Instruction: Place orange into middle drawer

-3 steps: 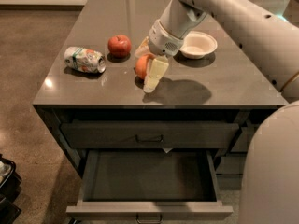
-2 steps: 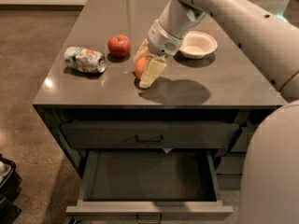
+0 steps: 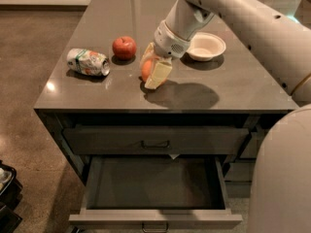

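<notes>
The orange (image 3: 145, 70) sits on the grey counter (image 3: 218, 89), right of the red apple (image 3: 124, 47). My gripper (image 3: 148, 75) reaches down from the upper right and its cream fingers (image 3: 159, 72) hug the orange on both sides, shut on it, with the fruit still resting on the counter. Only the orange's left side shows between the fingers. The middle drawer (image 3: 97, 186) is pulled open below the counter's front edge, its dark shallow tray empty, its front (image 3: 204, 221) with a small handle nearest the camera.
A crushed can (image 3: 88, 62) lies on its side at the counter's left. A white bowl (image 3: 207, 46) stands behind the arm. The top drawer front (image 3: 155, 141) is closed above the open drawer. Brown floor lies to the left.
The gripper has closed and its near finger has drawn in against the orange. The orange, apple, can and bowl have not moved.
</notes>
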Robot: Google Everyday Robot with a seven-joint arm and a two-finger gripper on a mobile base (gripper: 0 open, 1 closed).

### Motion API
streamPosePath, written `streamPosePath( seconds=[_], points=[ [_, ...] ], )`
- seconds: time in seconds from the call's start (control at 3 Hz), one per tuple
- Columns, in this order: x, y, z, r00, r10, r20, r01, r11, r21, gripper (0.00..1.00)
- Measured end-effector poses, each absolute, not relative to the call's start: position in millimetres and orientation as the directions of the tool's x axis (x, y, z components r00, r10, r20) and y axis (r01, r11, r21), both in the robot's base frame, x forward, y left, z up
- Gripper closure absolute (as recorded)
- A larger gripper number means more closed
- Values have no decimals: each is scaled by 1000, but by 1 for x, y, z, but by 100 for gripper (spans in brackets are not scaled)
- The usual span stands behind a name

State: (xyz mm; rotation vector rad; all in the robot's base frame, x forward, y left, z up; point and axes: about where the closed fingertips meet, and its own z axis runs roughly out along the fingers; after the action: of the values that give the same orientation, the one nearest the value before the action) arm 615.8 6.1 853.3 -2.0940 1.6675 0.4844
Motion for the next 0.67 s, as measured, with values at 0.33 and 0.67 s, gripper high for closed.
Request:
streamPosePath(
  seconds=[0.33, 0.67],
  points=[
    [616, 6, 853, 221, -829, -513, -975, -194, -106, 100],
    [604, 11, 867, 246, -776, -582, -969, -213, -126, 100]
  ],
)
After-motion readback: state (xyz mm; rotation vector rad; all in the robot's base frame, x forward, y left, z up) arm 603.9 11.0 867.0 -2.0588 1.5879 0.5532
